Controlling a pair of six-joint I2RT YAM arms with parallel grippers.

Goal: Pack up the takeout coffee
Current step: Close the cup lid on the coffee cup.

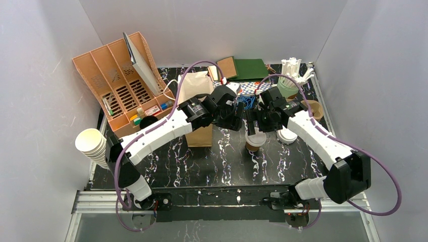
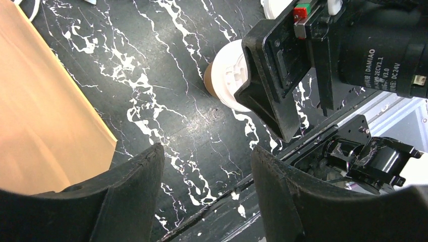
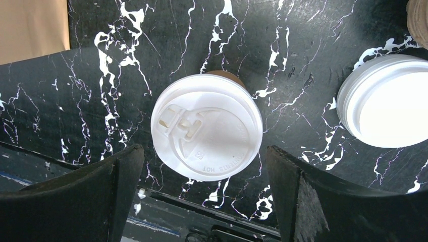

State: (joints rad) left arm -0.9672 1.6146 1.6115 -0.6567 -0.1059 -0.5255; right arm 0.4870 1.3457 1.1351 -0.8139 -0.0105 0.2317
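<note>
So far, 1 lidded coffee cup [image 3: 207, 133] stood on the table [image 1: 166, 166], not yet in the paper bag [image 1: 199, 108]; the right pincer [image 3: 202, 151] hovered open over it, the left pincer [image 2: 207, 151] open and empty.

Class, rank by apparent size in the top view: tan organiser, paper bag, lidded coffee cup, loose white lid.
1. tan organiser
2. paper bag
3. lidded coffee cup and loose white lid look about alike; not ranked.
</note>
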